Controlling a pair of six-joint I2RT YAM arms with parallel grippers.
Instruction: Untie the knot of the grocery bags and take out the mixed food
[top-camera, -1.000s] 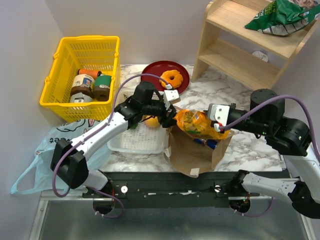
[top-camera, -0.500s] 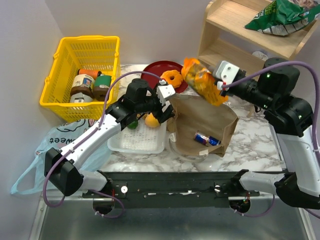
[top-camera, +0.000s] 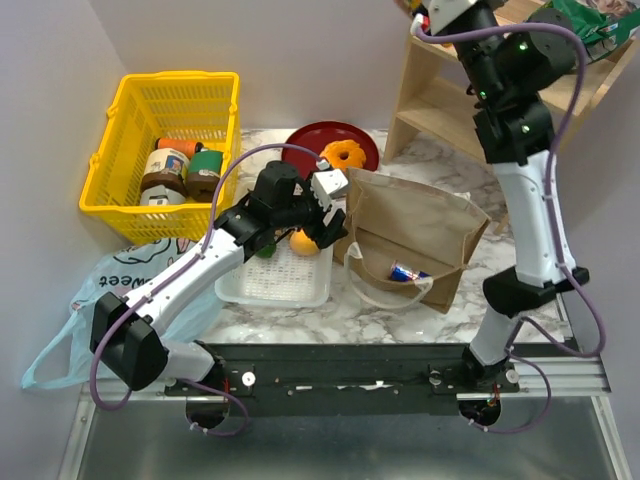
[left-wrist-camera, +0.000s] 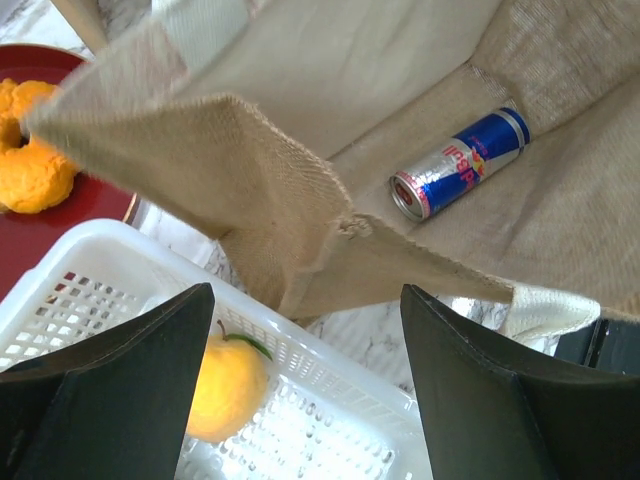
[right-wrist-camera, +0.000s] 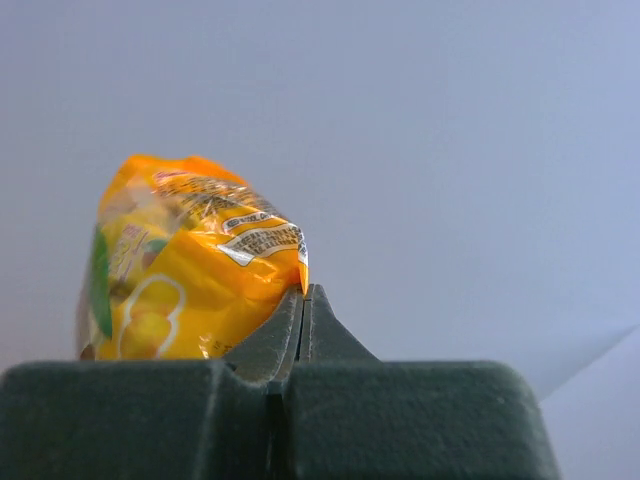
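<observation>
Right gripper (right-wrist-camera: 303, 300) is clamping the edge of one yellow-orange snack packet (right-wrist-camera: 180, 280), way up at the top right. Left gripper (left-wrist-camera: 305, 300) is hovering mid-frame over the white tray (left-wrist-camera: 340, 400), spread wide and gripping nothing. One blue can (left-wrist-camera: 458, 163) is lying inside the brown paper bag (left-wrist-camera: 300, 60). One orange (left-wrist-camera: 228, 385) and one lime (top-camera: 265, 247) are sitting in the tray. One doughnut (top-camera: 345, 156) is resting on the red plate (top-camera: 310, 140).

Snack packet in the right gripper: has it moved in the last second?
Yes. The yellow-orange snack packet, clamped in the right gripper, has risen from over the brown paper bag to the wooden shelf top.
</observation>
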